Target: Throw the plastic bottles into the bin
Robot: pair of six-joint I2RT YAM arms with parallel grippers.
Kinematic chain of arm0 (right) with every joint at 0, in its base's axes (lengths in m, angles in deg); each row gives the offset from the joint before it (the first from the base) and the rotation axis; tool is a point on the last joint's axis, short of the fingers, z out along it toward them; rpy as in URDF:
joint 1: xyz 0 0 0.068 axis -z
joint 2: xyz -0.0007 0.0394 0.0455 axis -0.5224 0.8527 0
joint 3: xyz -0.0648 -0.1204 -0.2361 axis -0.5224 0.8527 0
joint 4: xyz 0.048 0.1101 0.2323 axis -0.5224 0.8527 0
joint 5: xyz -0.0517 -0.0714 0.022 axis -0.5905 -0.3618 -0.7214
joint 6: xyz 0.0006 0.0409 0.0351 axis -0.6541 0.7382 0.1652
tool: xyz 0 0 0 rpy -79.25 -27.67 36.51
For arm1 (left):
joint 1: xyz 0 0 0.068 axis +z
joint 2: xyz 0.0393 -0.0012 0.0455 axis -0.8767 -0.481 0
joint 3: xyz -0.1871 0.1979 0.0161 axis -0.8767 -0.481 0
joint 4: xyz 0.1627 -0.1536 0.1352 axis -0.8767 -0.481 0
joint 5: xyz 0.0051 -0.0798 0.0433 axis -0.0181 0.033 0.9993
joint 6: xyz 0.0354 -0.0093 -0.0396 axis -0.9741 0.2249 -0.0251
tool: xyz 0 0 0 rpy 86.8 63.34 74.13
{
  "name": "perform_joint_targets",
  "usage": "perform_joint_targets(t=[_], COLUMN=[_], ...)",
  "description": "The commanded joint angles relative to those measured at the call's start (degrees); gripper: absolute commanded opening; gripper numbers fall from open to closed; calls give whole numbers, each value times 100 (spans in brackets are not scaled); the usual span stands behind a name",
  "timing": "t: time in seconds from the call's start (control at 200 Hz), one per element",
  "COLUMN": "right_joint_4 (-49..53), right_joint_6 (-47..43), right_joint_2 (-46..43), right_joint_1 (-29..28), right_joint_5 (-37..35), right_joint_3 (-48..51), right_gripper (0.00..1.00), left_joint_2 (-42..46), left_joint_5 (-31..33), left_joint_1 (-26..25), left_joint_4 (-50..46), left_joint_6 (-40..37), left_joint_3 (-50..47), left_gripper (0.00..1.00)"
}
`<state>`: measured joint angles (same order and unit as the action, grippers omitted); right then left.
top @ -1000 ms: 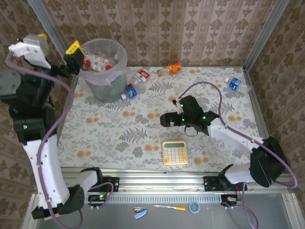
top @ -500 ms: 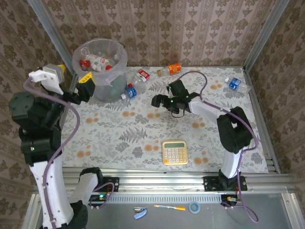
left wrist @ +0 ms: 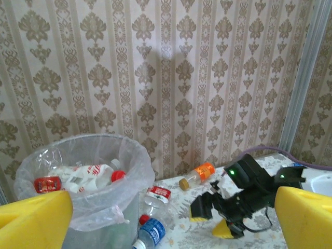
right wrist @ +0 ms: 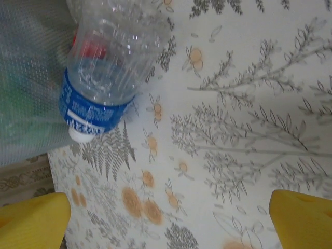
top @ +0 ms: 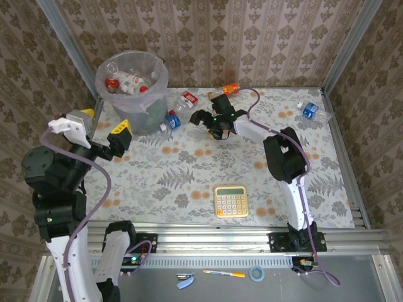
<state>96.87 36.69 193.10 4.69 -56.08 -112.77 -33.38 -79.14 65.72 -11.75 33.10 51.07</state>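
From above, the bin (top: 148, 116) stands at the table's (top: 157, 176) far left corner with several plastic bottles (top: 126, 82) inside. The right pincer (top: 204, 124) hovers just right of the bin, spread wide and empty. A blue-labelled bottle (top: 171, 120) lies between it and the bin's wall. The left pincer (top: 103, 124), also wide and empty, hangs near the bin's front left.

The left wrist view shows the blue-labelled bottle (left wrist: 150, 231) at the bin's foot, a red-labelled bottle (left wrist: 158, 194) just behind it, and an orange-capped bottle (left wrist: 197, 175) farther right.

In the right wrist view, the blue-labelled bottle (right wrist: 104, 78) lies ahead of the spread yellow fingers (right wrist: 31, 220), apart from them.
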Motion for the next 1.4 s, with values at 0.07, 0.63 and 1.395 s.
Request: perform_joint_targets(t=[0.07,0.63,1.395], right_joint_4=[182,829,1503], right_joint_6=[423,1133,1054], right_joint_2=[610,2467,3244], right_joint_1=[49,5,-149], right_joint_5=[105,182,-58], right_joint_3=[-827,-3478,-4627], right_gripper=[99,95,53], left_joint_2=[58,-335,-979], left_joint_5=[-108,1111,1958], left_joint_1=[-60,-1449,-2494], left_joint_4=[-51,511,930], left_joint_6=[236,291,44], left_joint_3=[-343,-1355,-1573], left_gripper=[100,100,100])
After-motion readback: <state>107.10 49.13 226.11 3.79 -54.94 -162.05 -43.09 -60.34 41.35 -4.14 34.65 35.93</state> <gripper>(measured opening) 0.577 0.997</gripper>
